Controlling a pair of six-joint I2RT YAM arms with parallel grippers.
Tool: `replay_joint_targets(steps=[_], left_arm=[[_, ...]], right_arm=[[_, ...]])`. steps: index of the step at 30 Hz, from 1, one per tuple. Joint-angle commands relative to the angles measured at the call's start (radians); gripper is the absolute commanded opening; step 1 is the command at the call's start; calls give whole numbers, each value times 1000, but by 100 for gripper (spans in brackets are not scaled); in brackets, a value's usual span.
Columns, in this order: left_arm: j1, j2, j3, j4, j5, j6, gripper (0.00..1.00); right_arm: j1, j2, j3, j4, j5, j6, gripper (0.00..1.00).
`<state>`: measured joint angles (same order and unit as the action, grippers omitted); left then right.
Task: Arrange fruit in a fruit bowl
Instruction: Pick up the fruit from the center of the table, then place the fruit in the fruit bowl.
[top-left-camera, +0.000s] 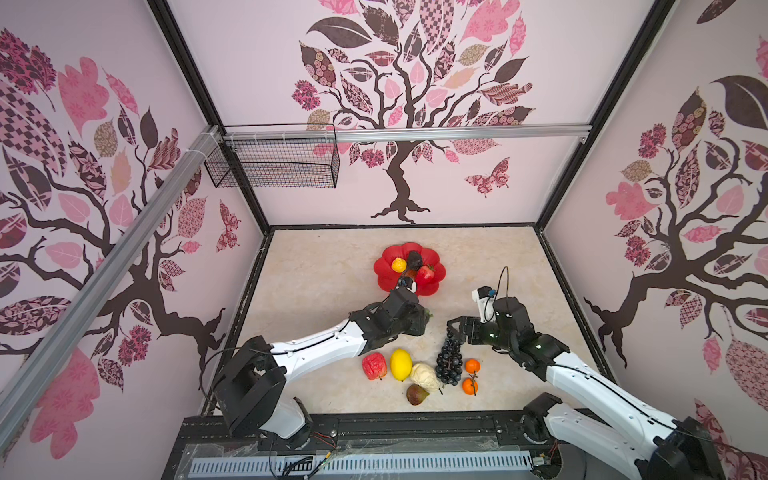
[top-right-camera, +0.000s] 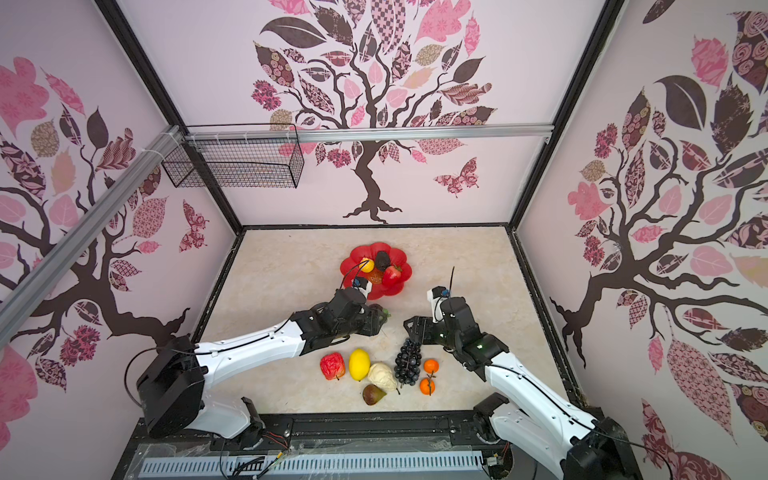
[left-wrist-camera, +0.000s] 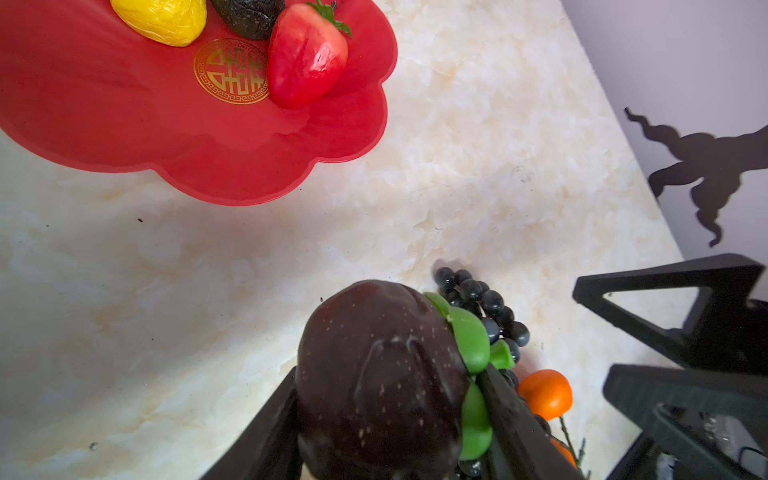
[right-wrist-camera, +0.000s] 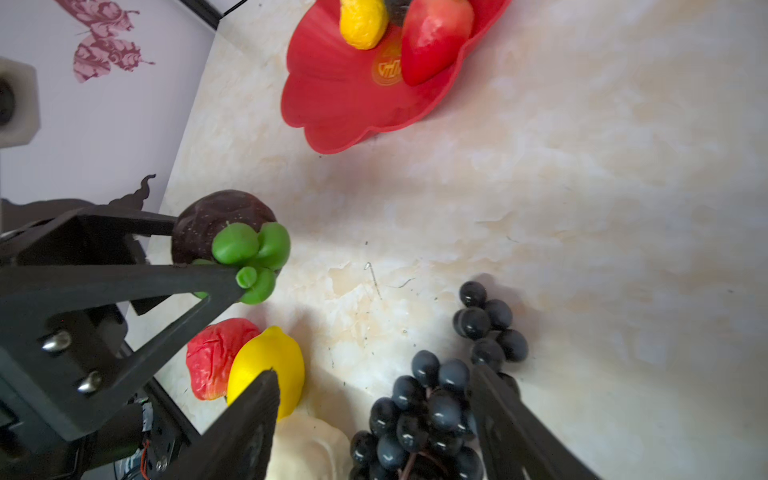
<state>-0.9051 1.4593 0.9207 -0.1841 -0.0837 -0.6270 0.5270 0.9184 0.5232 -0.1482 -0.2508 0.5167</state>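
Note:
The red scalloped fruit bowl (top-left-camera: 384, 276) (left-wrist-camera: 124, 124) holds a small yellow pear (top-left-camera: 399, 264), a black knobbly piece (top-left-camera: 414, 259) and a strawberry (top-left-camera: 426, 273). My left gripper (top-left-camera: 424, 320) (left-wrist-camera: 388, 374) is shut on a dark brown round fruit with green leaves (left-wrist-camera: 374, 332) (right-wrist-camera: 216, 220), just in front of the bowl. My right gripper (top-left-camera: 454, 331) (right-wrist-camera: 374, 372) is open in the air above the far end of the dark grape bunch (top-left-camera: 449, 365) (right-wrist-camera: 428, 411). Neither finger (right-wrist-camera: 498, 407) touches the grapes. A red apple (top-left-camera: 373, 365), a lemon (top-left-camera: 401, 364), a cream knobbly piece (top-left-camera: 424, 376), a fig (top-left-camera: 417, 394) and two oranges (top-left-camera: 472, 366) lie near the front.
A black wire basket (top-left-camera: 274, 162) hangs from the rail on the back wall, high at the left. Patterned walls close the marble table (top-left-camera: 316, 282) on three sides. A black rail (top-left-camera: 415, 424) runs along the front edge, where both arm bases sit.

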Motion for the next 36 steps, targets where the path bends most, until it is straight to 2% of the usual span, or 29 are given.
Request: replay_joint_targets(steps=[1, 9, 20, 36], left_arm=[[6, -46, -76, 90, 42, -33, 55], [6, -119, -163, 175, 86, -25, 55], [6, -147, -226, 247, 140, -22, 55], [6, -130, -232, 286, 223, 7, 55]], right_arm=[[45, 18, 53, 35, -49, -6, 73], [69, 81, 82, 86, -115, 28, 58], [131, 117, 113, 99, -108, 47, 38], [139, 131, 120, 83, -99, 39, 23]])
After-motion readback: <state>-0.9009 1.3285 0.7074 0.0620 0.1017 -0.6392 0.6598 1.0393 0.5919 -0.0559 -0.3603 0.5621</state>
